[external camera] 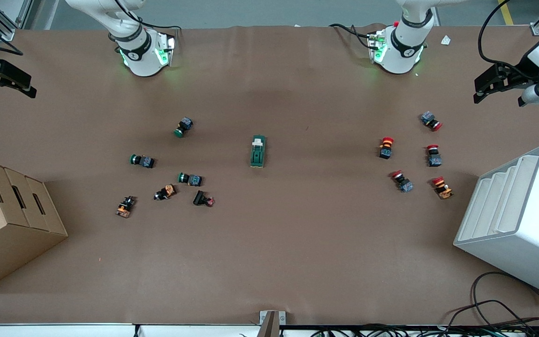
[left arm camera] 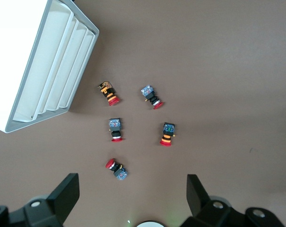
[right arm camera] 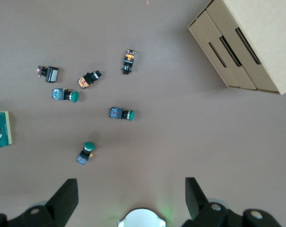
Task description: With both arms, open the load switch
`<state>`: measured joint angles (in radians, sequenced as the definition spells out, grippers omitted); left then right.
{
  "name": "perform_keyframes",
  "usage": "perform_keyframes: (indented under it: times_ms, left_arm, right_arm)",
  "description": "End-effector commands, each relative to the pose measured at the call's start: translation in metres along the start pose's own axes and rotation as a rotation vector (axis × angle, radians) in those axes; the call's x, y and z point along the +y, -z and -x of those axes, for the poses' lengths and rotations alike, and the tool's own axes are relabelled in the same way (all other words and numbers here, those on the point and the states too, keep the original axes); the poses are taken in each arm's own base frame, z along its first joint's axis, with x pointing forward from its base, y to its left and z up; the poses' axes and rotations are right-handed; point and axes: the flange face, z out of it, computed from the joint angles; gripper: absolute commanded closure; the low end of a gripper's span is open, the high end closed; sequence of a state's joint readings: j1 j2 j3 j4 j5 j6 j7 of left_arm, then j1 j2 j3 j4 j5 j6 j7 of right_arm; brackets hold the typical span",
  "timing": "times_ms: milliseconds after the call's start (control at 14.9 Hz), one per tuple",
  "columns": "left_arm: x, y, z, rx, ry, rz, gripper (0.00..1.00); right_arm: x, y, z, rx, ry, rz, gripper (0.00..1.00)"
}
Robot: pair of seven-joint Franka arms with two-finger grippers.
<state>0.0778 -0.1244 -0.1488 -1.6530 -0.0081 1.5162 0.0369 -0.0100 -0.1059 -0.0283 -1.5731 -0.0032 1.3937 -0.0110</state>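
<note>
The load switch [external camera: 258, 151] lies flat at the middle of the brown counter [external camera: 297, 243], its long axis running from 12 to 6 o'clock in the front view, with a pale lever part at its 12 o'clock end; whether that lever sits open or closed cannot be told. Both arms are held high at the counter's ends. The left gripper [left arm camera: 133, 201] hangs over the cluster of red-capped push buttons [left arm camera: 115, 129], its fingers [left arm camera: 65, 191] spread wide with nothing between them; the right gripper [right arm camera: 131, 201] hangs over the green-capped buttons [right arm camera: 121, 113], fingers [right arm camera: 65, 194] likewise spread and bare. My judgement of the risks: the switch is small and light and rests loose on the counter, so if one arm pushes the lever without the other pinning the body, the whole unit would likely slide or tip. A reach toward the centre could also sweep loose buttons, since the nearest green one [external camera: 190, 179] lies at about 8 o'clock from the switch. Two arms converging on one small part could knock each other. The front view alone shows the whole switch; the right wrist view catches most of it [right arm camera: 1, 128], and the left wrist view misses it, though it shows the slots of the white rack [left arm camera: 53, 71] plainly, as the right wrist view does the cardboard box [right arm camera: 247, 42].
</note>
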Motion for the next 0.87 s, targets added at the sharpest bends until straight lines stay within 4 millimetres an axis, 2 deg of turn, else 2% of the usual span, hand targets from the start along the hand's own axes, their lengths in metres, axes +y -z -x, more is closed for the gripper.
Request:
perform_keyframes:
  times_ms: [0,268,603,804]
  left_arm:
    - [0.008,0.005,0.007,0.004,0.020,0.026,0.00]
    - [0.013,0.013,0.006,0.019,0.032,0.029,0.00]
    - [0.007,0.024,0.007,0.002,0.030,0.028,0.00]
    - [0.003,0.022,0.004,-0.002,0.037,0.027,0.00]
  right_arm:
    - [-0.001,-0.001,0.012,0.020,0.015,-0.011,0.00]
    - [-0.003,0.001,0.012,0.020,0.013,-0.037,0.00]
    - [-0.003,0.000,0.012,0.010,0.023,-0.037,0.00]
    - [-0.003,0.000,0.013,0.007,0.053,-0.026,0.00]
